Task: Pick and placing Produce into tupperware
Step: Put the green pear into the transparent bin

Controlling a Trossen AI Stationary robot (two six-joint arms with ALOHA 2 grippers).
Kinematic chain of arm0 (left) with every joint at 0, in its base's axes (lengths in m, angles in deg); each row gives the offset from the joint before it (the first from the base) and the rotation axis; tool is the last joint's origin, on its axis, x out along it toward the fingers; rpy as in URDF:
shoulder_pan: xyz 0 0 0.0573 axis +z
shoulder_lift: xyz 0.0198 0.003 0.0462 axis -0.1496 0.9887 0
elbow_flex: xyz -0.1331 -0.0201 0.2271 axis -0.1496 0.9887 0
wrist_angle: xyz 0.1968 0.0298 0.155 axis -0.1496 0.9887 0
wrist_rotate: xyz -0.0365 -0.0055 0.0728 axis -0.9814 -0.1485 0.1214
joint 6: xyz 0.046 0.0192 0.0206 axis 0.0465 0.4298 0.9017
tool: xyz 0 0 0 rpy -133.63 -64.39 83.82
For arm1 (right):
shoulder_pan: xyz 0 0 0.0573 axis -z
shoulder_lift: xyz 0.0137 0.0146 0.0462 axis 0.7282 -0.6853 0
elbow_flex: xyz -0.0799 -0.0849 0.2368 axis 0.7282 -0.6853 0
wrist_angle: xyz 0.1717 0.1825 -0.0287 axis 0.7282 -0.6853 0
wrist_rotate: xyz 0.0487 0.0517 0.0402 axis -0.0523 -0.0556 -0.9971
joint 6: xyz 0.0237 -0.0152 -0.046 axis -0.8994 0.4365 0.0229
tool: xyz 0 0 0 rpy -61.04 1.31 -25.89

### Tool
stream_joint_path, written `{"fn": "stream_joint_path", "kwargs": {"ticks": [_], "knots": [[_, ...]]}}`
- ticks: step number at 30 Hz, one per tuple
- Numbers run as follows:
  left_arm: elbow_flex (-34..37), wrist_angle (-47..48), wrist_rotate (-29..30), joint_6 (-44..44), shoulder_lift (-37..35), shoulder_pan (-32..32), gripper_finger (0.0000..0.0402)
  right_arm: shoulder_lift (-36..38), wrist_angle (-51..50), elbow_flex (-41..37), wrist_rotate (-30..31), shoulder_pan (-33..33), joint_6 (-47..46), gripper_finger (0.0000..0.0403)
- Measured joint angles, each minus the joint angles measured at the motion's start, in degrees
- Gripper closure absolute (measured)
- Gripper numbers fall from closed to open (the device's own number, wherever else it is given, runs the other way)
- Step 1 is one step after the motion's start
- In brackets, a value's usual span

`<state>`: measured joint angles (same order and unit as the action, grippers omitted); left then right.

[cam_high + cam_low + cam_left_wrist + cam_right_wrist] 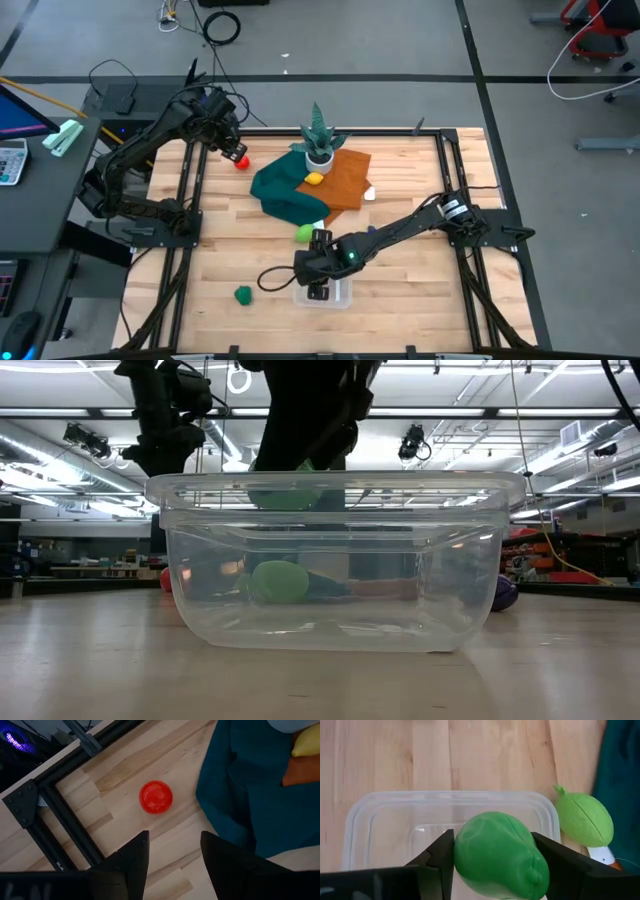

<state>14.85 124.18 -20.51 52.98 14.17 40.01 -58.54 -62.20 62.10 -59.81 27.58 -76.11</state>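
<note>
The clear tupperware tub [335,298] [385,820] stands near the table's near edge. My right gripper [318,268] [492,845] hangs over its open top, shut on a green produce piece [497,855] [285,495]. A second green piece [584,820] [305,233] lies on the wood just beyond the tub, and a third [243,294] lies to the tub's left. The yellow piece [315,179] rests on the orange cloth. A purple piece [503,592] shows behind the tub. My left gripper [232,150] [172,852] is open above the table, just short of the red piece [156,797]. My right gripper pinches the green produce piece by its two sides [465,847], between the two fingers. The fingers come from above, pointing down. The piece is lifted clear, above the tub's rim [335,482], over the tub's open top.
A teal cloth [285,195] and an orange cloth [340,175] lie at the table's middle, with a spiky potted plant [320,140] behind them. Black frame rails [60,815] run along the table's edges, close to the red piece. Bare wood lies around the tub.
</note>
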Motion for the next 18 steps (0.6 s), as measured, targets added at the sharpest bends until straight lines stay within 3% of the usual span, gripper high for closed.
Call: {"fn": "stream_joint_path", "kwargs": {"ticks": [18], "knots": [[0.00, 0.20, -0.01, 0.29, 0.00, -0.12, 0.0220, -6.38, 2.24, -0.04, -2.18, 0.43, 0.30, 0.0224]]}}
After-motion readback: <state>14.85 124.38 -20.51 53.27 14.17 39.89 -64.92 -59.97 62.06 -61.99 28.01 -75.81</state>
